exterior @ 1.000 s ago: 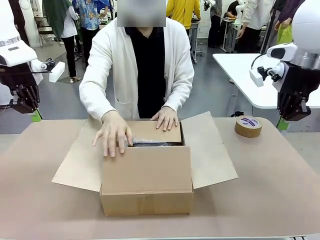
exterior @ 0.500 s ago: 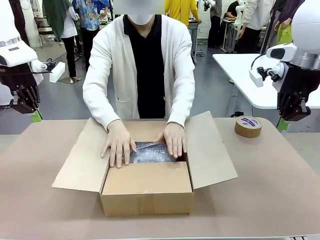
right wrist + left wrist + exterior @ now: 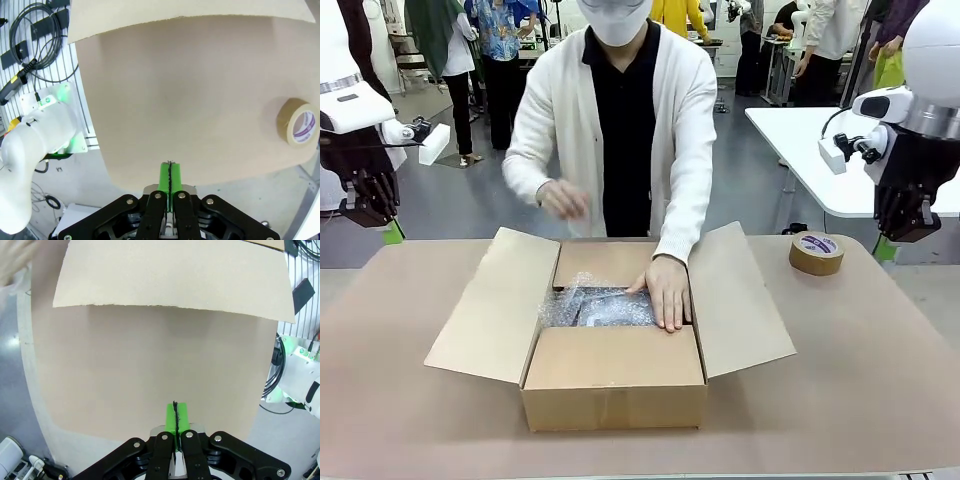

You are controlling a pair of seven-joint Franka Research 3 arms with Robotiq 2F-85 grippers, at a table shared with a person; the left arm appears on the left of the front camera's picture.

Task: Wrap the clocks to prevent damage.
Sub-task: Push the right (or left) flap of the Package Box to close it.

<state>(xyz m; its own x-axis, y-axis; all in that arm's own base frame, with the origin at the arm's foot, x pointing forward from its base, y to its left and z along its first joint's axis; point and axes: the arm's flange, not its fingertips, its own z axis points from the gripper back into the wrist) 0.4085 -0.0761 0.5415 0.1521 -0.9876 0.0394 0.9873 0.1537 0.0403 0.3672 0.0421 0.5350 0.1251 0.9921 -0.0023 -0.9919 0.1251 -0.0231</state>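
An open cardboard box (image 3: 615,375) stands mid-table with its flaps spread. Inside lies a dark bundle in bubble wrap (image 3: 600,306); the clocks themselves are hidden under the wrap. The person's one hand (image 3: 668,291) rests on the bundle, the other hand (image 3: 563,200) is raised above the box. My left gripper (image 3: 365,212) hangs shut, high at the far left, clear of the table; its green pads (image 3: 175,416) touch. My right gripper (image 3: 903,230) hangs shut at the far right, its pads (image 3: 170,176) pressed together with nothing between them.
A roll of brown tape (image 3: 816,252) lies at the table's back right, also the tape roll (image 3: 299,128) in the right wrist view. The box's side flaps (image 3: 495,305) spread wide. A white table (image 3: 820,160) stands behind on the right. The brown table (image 3: 410,400) has room on both sides.
The person has lifted one hand off the box up to waist height and straightened up. The near flap now lies lower, baring more bubble wrap. Both arms stayed still.
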